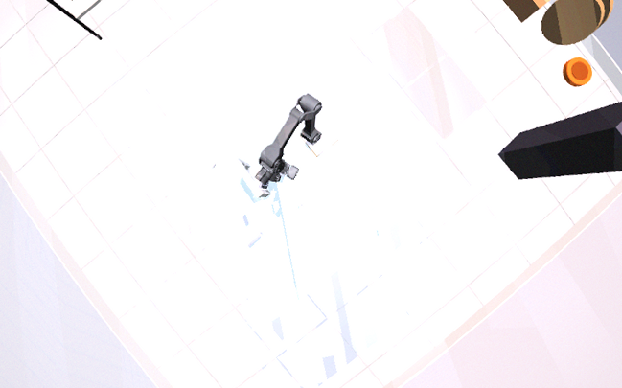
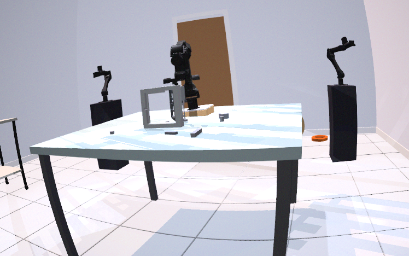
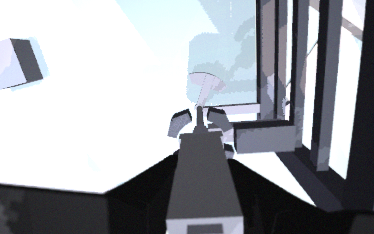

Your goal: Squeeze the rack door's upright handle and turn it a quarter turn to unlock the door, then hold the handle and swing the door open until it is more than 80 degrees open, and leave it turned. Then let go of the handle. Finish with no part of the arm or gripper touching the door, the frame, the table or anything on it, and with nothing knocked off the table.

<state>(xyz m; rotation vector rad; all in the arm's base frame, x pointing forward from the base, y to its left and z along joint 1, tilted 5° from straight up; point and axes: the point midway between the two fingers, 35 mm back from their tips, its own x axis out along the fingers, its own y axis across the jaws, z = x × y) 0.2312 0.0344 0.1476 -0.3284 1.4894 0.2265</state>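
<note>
Three views are showing one working arm reaching over the table.

In the exterior view, from left to right: a black pedestal is supporting a second arm at left. A small dark block is lying near the left part of the tabletop. The grey frame is standing upright left of centre. The barred rack door is standing swung away from the opening, showing itself nearly edge-on beside the right post — the exact angle I cannot tell. Two dark bars are lying in front, a flat one and a longer one. The working arm is rising behind the frame from a wooden base; small grey pieces are resting right of it. An orange ring is lying on the floor toward the right, just beside another black pedestal.

In the wrist view, a grey block is appearing at upper left. At centre, the gripper is standing partly closed, its fingers clamping the handle — how far that is turned I cannot tell. The door's bars are running up the right side.
</note>
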